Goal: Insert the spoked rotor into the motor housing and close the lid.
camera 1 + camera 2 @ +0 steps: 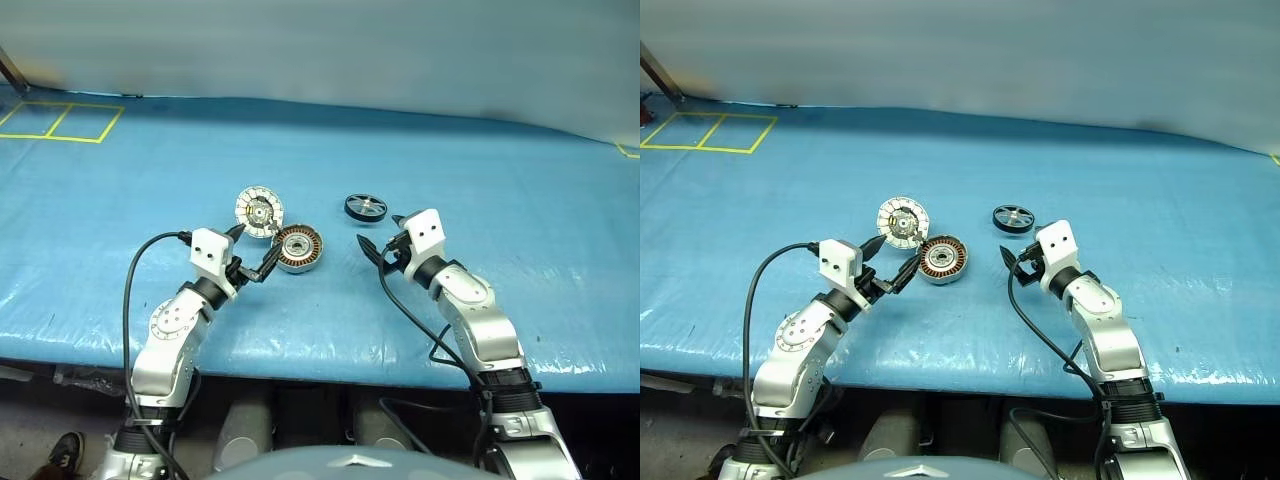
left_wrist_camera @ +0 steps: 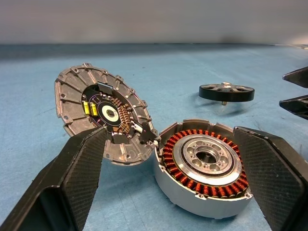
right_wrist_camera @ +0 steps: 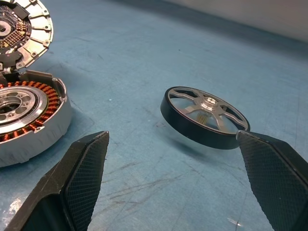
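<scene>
left gripper (image 1: 254,252) fingers gaping wide by motor housing (image 1: 298,248) | right gripper (image 1: 381,236) fingers gaping wide | spoked rotor (image 1: 365,207) sitting tilted, risking slipping when pinched

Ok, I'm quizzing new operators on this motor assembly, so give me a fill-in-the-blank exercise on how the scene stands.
1. The lid stands ____ on its hinge beside the housing.
2. The rotor lies on the blue ____, apart from the housing.
3. The right gripper, nearest the rotor, has its jaws ____.
4. The housing lies in front of the ____ gripper.

Missing words: open; table; open; left
</scene>
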`<move>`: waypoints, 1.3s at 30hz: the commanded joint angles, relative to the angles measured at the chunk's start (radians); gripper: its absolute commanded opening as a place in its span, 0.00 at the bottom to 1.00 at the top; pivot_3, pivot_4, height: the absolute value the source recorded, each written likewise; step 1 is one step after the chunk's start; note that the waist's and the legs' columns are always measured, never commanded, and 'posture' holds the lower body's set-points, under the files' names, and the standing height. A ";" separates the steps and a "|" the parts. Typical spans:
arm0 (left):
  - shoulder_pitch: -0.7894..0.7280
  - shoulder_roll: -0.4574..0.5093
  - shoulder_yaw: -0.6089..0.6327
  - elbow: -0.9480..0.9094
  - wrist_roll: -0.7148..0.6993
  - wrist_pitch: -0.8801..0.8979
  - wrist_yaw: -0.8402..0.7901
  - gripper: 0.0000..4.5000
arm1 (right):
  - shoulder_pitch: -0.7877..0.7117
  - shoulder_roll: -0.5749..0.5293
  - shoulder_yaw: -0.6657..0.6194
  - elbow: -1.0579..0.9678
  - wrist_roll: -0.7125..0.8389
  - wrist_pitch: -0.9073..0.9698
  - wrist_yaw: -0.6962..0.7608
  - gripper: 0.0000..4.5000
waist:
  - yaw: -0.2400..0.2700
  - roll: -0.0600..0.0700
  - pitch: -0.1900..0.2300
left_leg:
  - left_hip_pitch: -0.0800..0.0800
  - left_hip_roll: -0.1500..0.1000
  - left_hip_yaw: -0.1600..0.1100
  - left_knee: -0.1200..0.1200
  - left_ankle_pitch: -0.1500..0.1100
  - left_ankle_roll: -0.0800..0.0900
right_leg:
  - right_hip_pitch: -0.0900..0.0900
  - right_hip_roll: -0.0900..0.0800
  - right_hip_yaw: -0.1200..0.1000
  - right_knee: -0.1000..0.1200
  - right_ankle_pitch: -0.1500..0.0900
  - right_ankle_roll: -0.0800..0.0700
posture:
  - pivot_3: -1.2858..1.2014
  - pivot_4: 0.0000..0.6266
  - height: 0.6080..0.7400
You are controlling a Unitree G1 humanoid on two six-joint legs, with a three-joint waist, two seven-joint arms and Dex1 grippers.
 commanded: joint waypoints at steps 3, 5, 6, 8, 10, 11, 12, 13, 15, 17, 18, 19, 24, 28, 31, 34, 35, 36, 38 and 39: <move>-0.001 0.002 0.003 -0.024 -0.010 -0.004 -0.004 1.00 | -0.019 -0.003 -0.007 -0.027 0.004 -0.007 0.003 1.00 | 0.000 0.000 0.000 | 0.000 0.000 0.000 0.000 0.000 0.000 | 0.000 0.000 0.000 0.000 0.000 0.000 | 0.52 0.24 1.00; -0.001 0.002 0.003 -0.025 -0.010 -0.004 -0.005 1.00 | -0.019 -0.003 -0.007 -0.027 0.004 -0.007 0.003 1.00 | 0.000 0.000 0.000 | 0.000 0.000 0.000 0.000 0.000 0.000 | 0.000 0.000 0.000 0.000 0.000 0.000 | 0.52 0.24 1.00; 0.000 0.002 0.003 -0.025 -0.010 -0.004 -0.005 1.00 | -0.019 -0.002 -0.006 -0.027 0.004 -0.007 0.004 1.00 | 0.000 0.000 0.000 | 0.000 0.000 0.000 0.000 0.000 0.000 | 0.000 0.000 0.000 0.000 0.000 0.000 | 0.52 0.24 1.00; 0.000 0.003 0.003 -0.026 -0.010 -0.003 -0.005 1.00 | -0.019 -0.002 -0.006 -0.027 0.003 -0.007 0.005 1.00 | 0.000 0.000 0.000 | 0.000 0.000 0.000 0.000 0.000 0.000 | 0.000 0.000 0.000 0.000 0.000 0.000 | 0.52 0.24 1.00; 0.000 0.003 0.003 -0.027 -0.009 -0.003 -0.004 1.00 | -0.020 -0.002 -0.006 -0.026 0.003 -0.007 0.006 1.00 | 0.000 0.000 0.000 | 0.000 0.000 0.000 0.000 0.000 0.000 | 0.000 0.000 0.000 0.000 0.000 0.000 | 0.52 0.24 1.00; 0.000 0.003 0.003 -0.027 -0.009 -0.002 -0.004 1.00 | -0.020 -0.002 -0.006 -0.025 0.002 -0.008 0.007 1.00 | 0.000 0.000 0.000 | 0.000 0.000 0.000 0.000 0.000 0.000 | 0.000 0.000 0.000 0.000 0.000 0.000 | 0.52 0.24 1.00; 0.000 0.002 0.003 -0.028 -0.009 -0.002 -0.004 1.00 | -0.021 -0.002 -0.006 -0.025 0.002 -0.008 0.008 1.00 | 0.000 0.000 0.000 | 0.000 0.000 0.000 0.000 0.000 0.000 | 0.000 0.000 0.000 0.000 0.000 0.000 | 0.52 0.24 1.00; 0.000 0.002 0.003 -0.028 -0.009 -0.002 -0.004 1.00 | -0.021 -0.002 -0.006 -0.024 0.002 -0.008 0.008 1.00 | 0.000 0.000 0.000 | 0.000 0.000 0.000 0.000 0.000 0.000 | 0.000 0.000 0.000 0.000 0.000 0.000 | 0.52 0.24 1.00; 0.001 0.002 0.003 -0.028 -0.009 -0.003 -0.004 1.00 | -0.022 -0.002 -0.005 -0.023 0.001 -0.009 0.009 1.00 | 0.000 0.000 0.000 | 0.000 0.000 0.000 0.000 0.000 0.000 | 0.000 0.000 0.000 0.000 0.000 0.000 | 0.52 0.24 1.00; 0.001 0.002 0.003 -0.028 -0.009 -0.003 -0.004 1.00 | -0.023 -0.002 -0.005 -0.022 0.000 -0.009 0.010 1.00 | 0.000 0.000 0.000 | 0.000 0.000 0.000 0.000 0.000 0.000 | 0.000 0.000 0.000 0.000 0.000 0.000 | 0.52 0.24 1.00; 0.001 0.002 0.003 -0.027 -0.010 -0.004 -0.004 1.00 | -0.023 -0.003 -0.005 -0.021 0.000 -0.009 0.010 1.00 | 0.000 0.000 0.000 | 0.000 0.000 0.000 0.000 0.000 0.000 | 0.000 0.000 0.000 0.000 0.000 0.000 | 0.52 0.24 1.00; 0.001 0.001 0.003 -0.027 -0.010 -0.004 -0.004 1.00 | -0.023 -0.003 -0.005 -0.021 0.000 -0.009 0.011 1.00 | 0.000 0.000 0.000 | 0.000 0.000 0.000 0.000 0.000 0.000 | 0.000 0.000 0.000 0.000 0.000 0.000 | 0.52 0.24 1.00; 0.001 0.001 0.003 -0.029 -0.011 -0.004 -0.004 1.00 | -0.024 -0.003 -0.004 -0.022 0.000 -0.007 0.012 1.00 | 0.000 0.000 0.000 | 0.000 0.000 0.000 0.000 0.000 0.000 | 0.000 0.000 0.000 0.000 0.000 0.000 | 0.52 0.24 1.00; 0.000 0.001 0.003 -0.029 -0.011 -0.002 -0.004 1.00 | -0.023 -0.004 -0.002 -0.023 0.000 -0.005 0.015 1.00 | 0.000 0.000 0.000 | 0.000 0.000 0.000 0.000 0.000 0.000 | 0.000 0.000 0.000 0.000 0.000 0.000 | 0.52 0.24 1.00; 0.000 0.001 0.004 -0.028 -0.011 -0.002 -0.004 1.00 | -0.024 -0.004 -0.001 -0.022 0.000 -0.004 0.018 1.00 | 0.000 0.000 0.000 | 0.000 0.000 0.000 0.000 0.000 0.000 | 0.000 0.000 0.000 0.000 0.000 0.000 | 0.52 0.24 1.00; 0.001 0.001 0.004 -0.028 -0.012 -0.002 -0.004 1.00 | -0.024 -0.006 0.001 -0.023 -0.002 -0.003 0.021 1.00 | 0.000 0.000 0.000 | 0.000 0.000 0.000 0.000 0.000 0.000 | 0.000 0.000 0.000 0.000 0.000 0.000 | 0.52 0.24 1.00; 0.001 0.001 0.004 -0.028 -0.012 -0.003 -0.004 1.00 | -0.025 -0.006 0.002 -0.023 -0.002 -0.003 0.023 1.00 | 0.000 0.000 0.000 | 0.000 0.000 0.000 0.000 0.000 0.000 | 0.000 0.000 0.000 0.000 0.000 0.000 | 0.52 0.24 1.00; 0.002 0.001 0.004 -0.028 -0.012 -0.003 -0.005 1.00 | -0.025 -0.007 0.003 -0.024 -0.003 -0.002 0.025 1.00 | 0.000 0.000 0.000 | 0.000 0.000 0.000 0.000 0.000 0.000 | 0.000 0.000 0.000 0.000 0.000 0.000 | 0.52 0.24 1.00; 0.003 0.000 0.004 -0.029 -0.012 -0.003 -0.005 1.00 | -0.026 -0.011 0.007 -0.026 -0.007 0.002 0.031 1.00 | 0.000 0.000 0.000 | 0.000 0.000 0.000 0.000 0.000 0.000 | 0.000 0.000 0.000 0.000 0.000 0.000 | 0.52 0.24 1.00; 0.003 0.000 0.004 -0.030 -0.013 -0.003 -0.005 1.00 | -0.026 -0.022 0.018 -0.031 -0.015 0.006 0.043 1.00 | 0.000 0.000 0.000 | 0.000 0.000 0.000 0.000 0.000 0.000 | 0.000 0.000 0.000 0.000 0.000 0.000 | 0.52 0.24 1.00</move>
